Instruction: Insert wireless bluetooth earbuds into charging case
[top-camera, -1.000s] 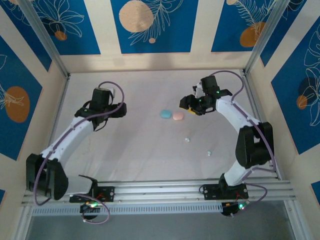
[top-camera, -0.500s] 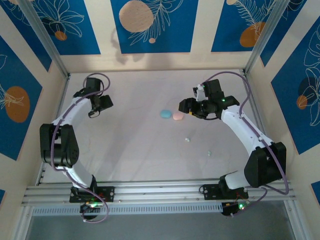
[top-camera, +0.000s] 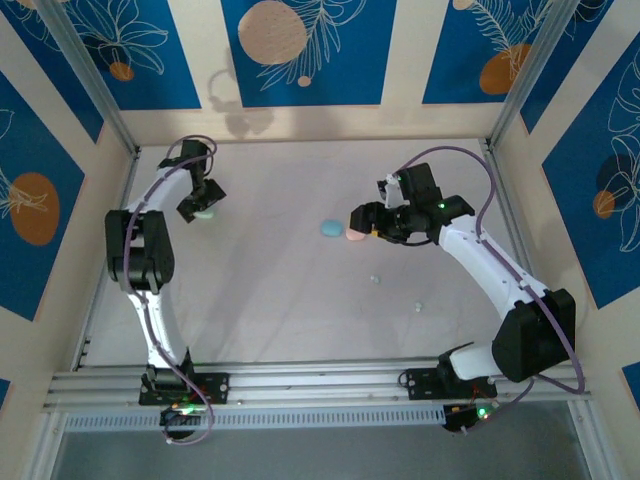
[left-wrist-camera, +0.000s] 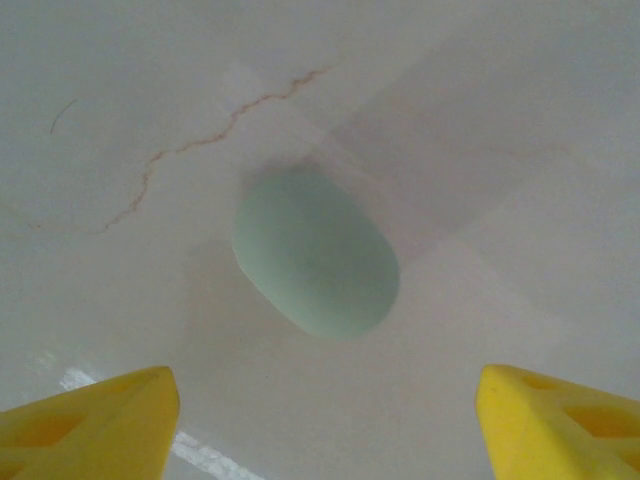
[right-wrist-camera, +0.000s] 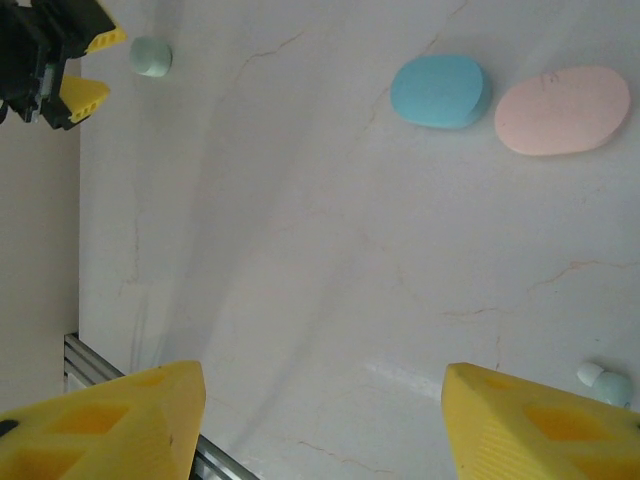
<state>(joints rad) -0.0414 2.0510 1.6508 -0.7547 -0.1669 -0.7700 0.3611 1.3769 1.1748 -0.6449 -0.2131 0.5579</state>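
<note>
Swung the left gripper (top-camera: 196, 206), spread and empty, far left over a mint-green oval plastic case (left-wrist-camera: 316, 265) since a second earlier.
Edged the right gripper (top-camera: 363, 221), also spread, toward a pink oval plastic case (top-camera: 354, 234) just beside a blue oval plastic case (top-camera: 331, 228). Counted three cases, two tiny pale plastic earbuds (top-camera: 375, 279) lying apart on the white table (top-camera: 280, 300), toward its near edge; could not tell their long axis.

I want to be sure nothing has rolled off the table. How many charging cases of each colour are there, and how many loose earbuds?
Mint case: 1
Blue case: 1
Pink case: 1
Loose earbuds: 2, the second one lying nearer the right arm's base
Total: 5
</note>
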